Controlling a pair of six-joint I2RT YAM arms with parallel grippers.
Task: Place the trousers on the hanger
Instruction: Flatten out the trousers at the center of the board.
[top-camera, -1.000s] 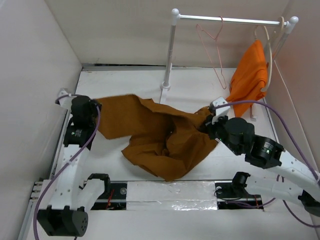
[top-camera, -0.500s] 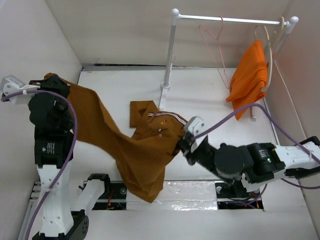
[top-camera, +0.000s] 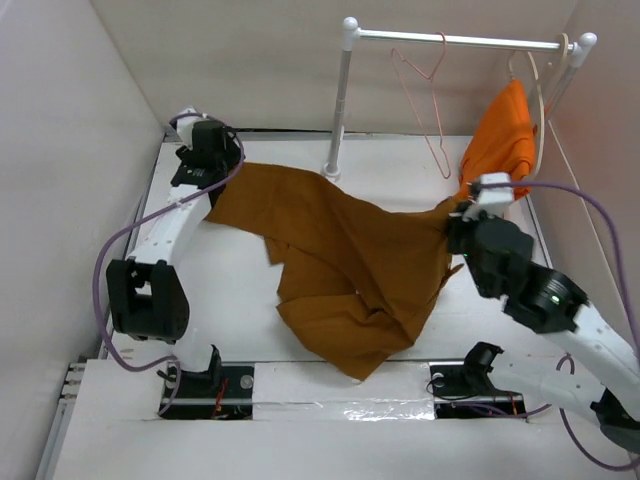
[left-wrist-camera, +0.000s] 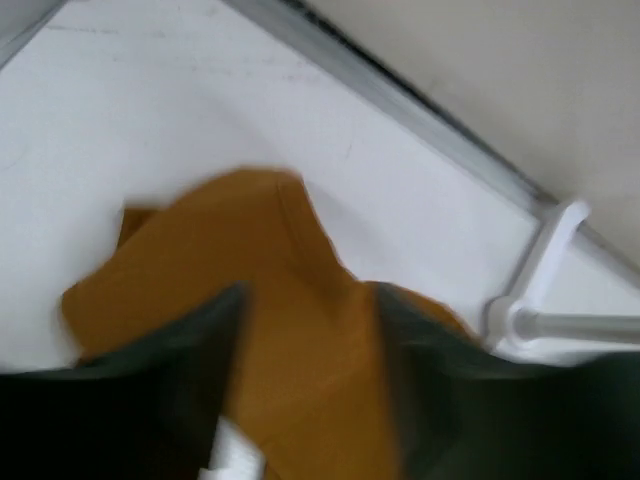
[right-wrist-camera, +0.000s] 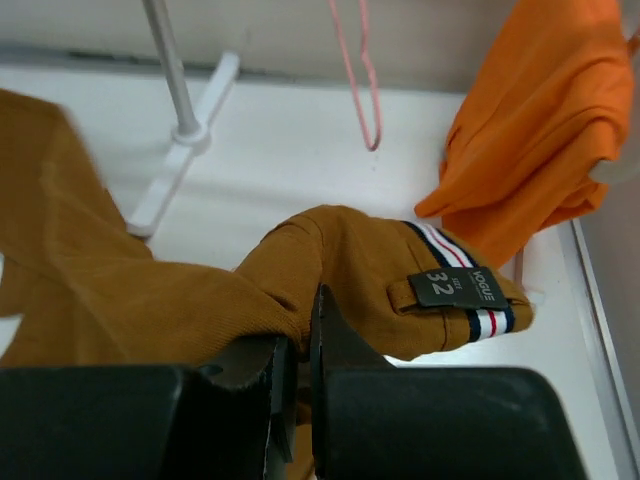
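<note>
The ochre-brown trousers (top-camera: 350, 260) lie stretched across the table from the rear left to the right. My left gripper (top-camera: 220, 183) hovers over their rear-left end. In the left wrist view that gripper (left-wrist-camera: 305, 300) is open, and the trousers (left-wrist-camera: 220, 240) lie loose below the spread fingers. My right gripper (top-camera: 458, 222) is shut on a fold at the waist. The right wrist view shows this gripper (right-wrist-camera: 300, 340) pinching the trousers (right-wrist-camera: 370, 260) beside the striped waistband and a size label. The pink wire hanger (top-camera: 441, 158) hangs from the rail, and in the right wrist view the hanger (right-wrist-camera: 370, 146) is beyond the waistband.
A white rack (top-camera: 338, 100) stands at the back with its foot beside the cloth. A bright orange garment (top-camera: 500, 145) hangs at the rail's right end on a cream hanger (top-camera: 541, 100). Side walls close in on both sides. The rack foot (left-wrist-camera: 545, 300) is close to my left gripper.
My left arm swung down from beside the left wall to the rear left and opened, releasing the leg end. My right arm carried the waist right and back towards the rack.
</note>
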